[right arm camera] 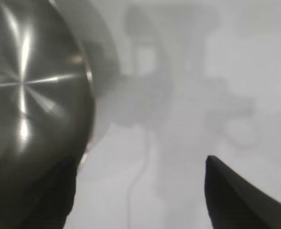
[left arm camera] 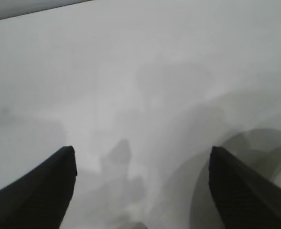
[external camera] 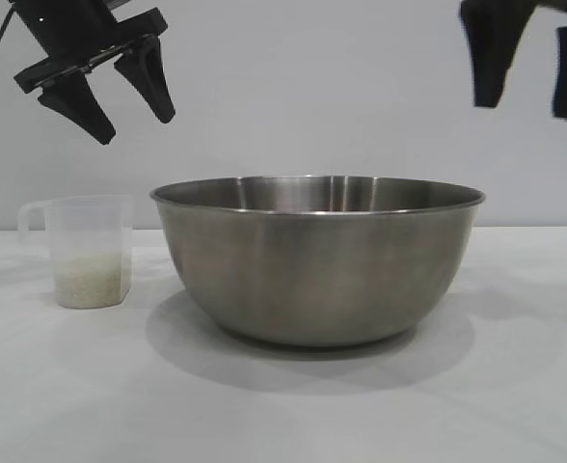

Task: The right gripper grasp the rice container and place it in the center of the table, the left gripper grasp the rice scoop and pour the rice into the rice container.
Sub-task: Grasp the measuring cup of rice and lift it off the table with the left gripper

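Here the steel bowl (external camera: 317,260) sits mid-bench (external camera: 515,405), with the plastic cup (external camera: 89,251) of rice (external camera: 91,280) just beside it. The left tool (external camera: 120,92) hangs released above the cup; the right tool (external camera: 529,68), spread and empty, hangs above the bowl's right rim.

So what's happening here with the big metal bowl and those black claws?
The steel bowl stands in the middle of the white table, and nothing is holding it. The right gripper hangs open above the bowl's right rim. The left gripper hovers open above a clear plastic scoop with rice in its bottom. The scoop is untouched, so the pouring has not begun.
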`<state>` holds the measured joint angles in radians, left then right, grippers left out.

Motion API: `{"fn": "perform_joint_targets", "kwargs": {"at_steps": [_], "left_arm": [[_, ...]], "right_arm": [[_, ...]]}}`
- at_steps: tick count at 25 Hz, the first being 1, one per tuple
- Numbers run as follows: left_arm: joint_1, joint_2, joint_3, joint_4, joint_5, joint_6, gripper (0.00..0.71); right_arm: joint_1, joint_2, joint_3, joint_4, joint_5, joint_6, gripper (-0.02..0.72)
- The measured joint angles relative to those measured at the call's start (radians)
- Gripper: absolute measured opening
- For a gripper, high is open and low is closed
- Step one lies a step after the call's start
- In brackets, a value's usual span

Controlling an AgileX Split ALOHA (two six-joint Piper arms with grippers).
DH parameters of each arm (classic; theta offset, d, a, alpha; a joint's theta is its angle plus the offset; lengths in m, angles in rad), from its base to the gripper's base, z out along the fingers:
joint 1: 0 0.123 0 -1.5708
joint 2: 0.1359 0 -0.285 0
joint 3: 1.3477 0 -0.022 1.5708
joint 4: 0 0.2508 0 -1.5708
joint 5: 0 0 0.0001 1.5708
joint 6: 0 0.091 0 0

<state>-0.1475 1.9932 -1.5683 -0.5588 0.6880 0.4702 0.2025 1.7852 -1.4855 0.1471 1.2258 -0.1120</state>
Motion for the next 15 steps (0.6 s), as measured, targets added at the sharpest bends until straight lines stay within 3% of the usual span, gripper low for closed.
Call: {"fn": "perform_joint_targets", "kwargs": {"at_steps": [9, 15], "left_arm": [[0.000, 0.000, 0.000, 0.002, 0.000, 0.000, 0.517], [0.000, 0.000, 0.000, 0.028, 0.004, 0.000, 0.517]], "right_arm": [[-0.112, -0.148, 0.024, -0.020, 0.006, 0.000, 0.480], [-0.136, -0.292, 0.159, -0.027, 0.009, 0.000, 0.480]]}}
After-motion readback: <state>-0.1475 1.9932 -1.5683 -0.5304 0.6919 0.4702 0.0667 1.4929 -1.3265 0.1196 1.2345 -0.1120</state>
